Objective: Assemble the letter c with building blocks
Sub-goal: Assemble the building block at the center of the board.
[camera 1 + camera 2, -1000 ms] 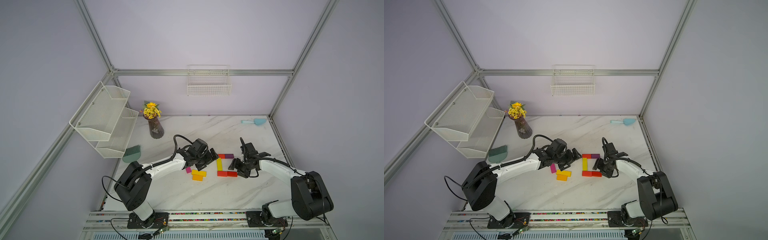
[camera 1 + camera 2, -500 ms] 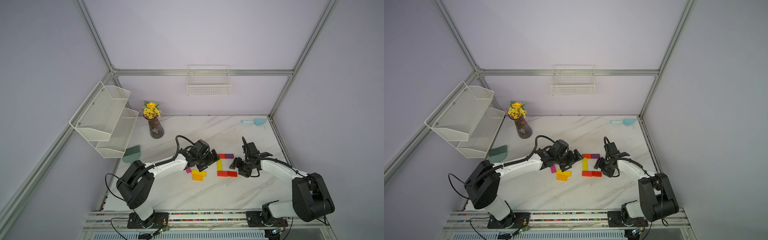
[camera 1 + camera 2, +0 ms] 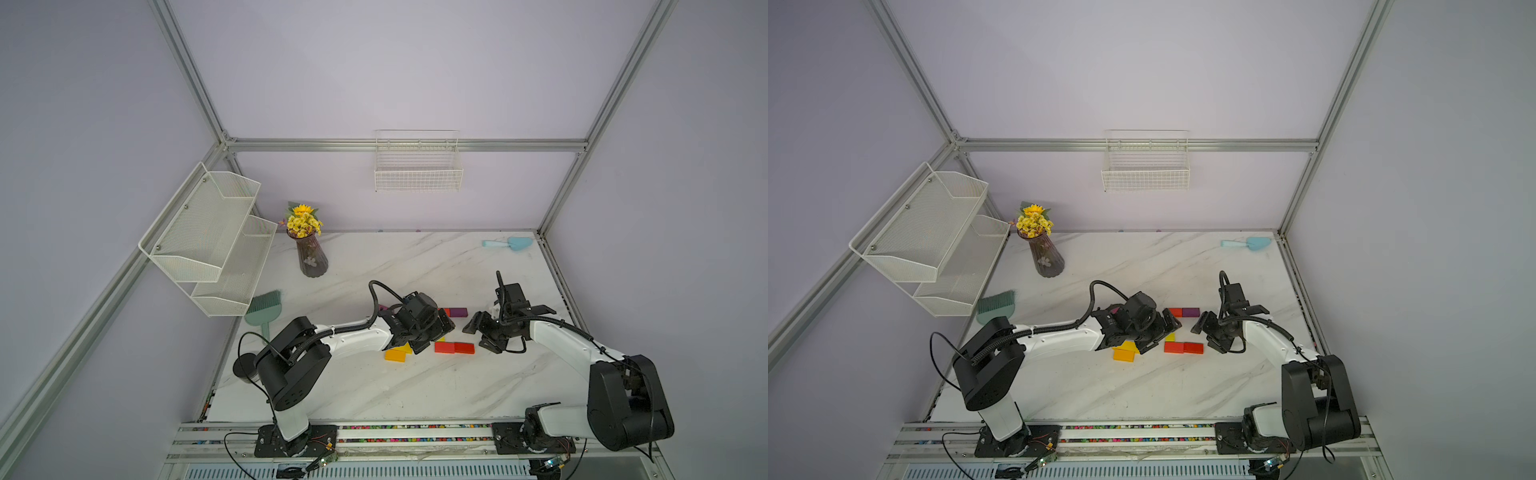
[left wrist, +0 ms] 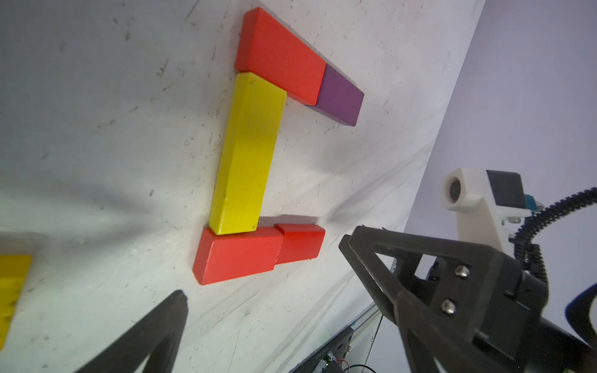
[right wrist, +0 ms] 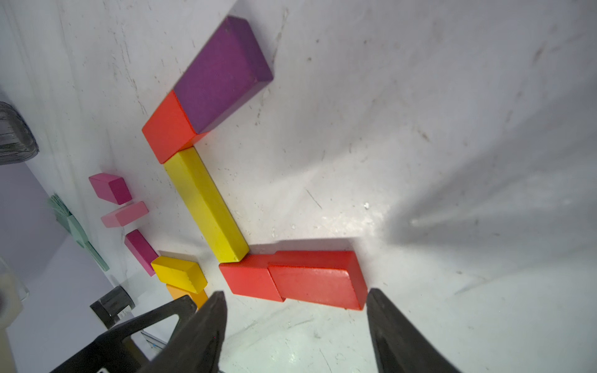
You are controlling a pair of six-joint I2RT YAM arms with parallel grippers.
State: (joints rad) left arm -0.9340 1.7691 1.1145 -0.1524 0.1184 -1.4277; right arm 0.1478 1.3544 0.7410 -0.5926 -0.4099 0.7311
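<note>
1. Glass vase (image 3: pixel 312 259), dark and ribbed, stands far left on the bench (image 3: pixel 374 395) and holds yellow flowers (image 3: pixel 303 218). White wire basket (image 3: pixel 418 174) hangs on the back wall. White mesh shelf (image 3: pixel 208 241), two tiers, is on the left wall. The front rail holds tiny coloured beads (image 3: pixel 415 427).
2. Blocks lie flat mid-bench as a squared C.
   - Spine: yellow block (image 4: pixel 247 155), long axis running near to far.
   - Far arm: far red block (image 4: pixel 279 55), then purple block (image 4: pixel 339 97), end to end.
   - Near arm: corner red block (image 4: pixel 239 255), then end red block (image 4: pixel 300 242); the joint is stepped, not flush.
   - Both arms point toward the right arm's side.
3. Spare blocks (image 5: pixel 139 226) lie near the spine, on the left arm's side.
4. Left hand (image 3: pixel 434 336) covers the spine in both top views, spread wide, grasping nothing. Right hand (image 3: pixel 476 337) is at the C's mouth, jaws parted, released.
5. Pale label (image 5: pixel 124 312) beyond the spares: print too blurred to read.
</note>
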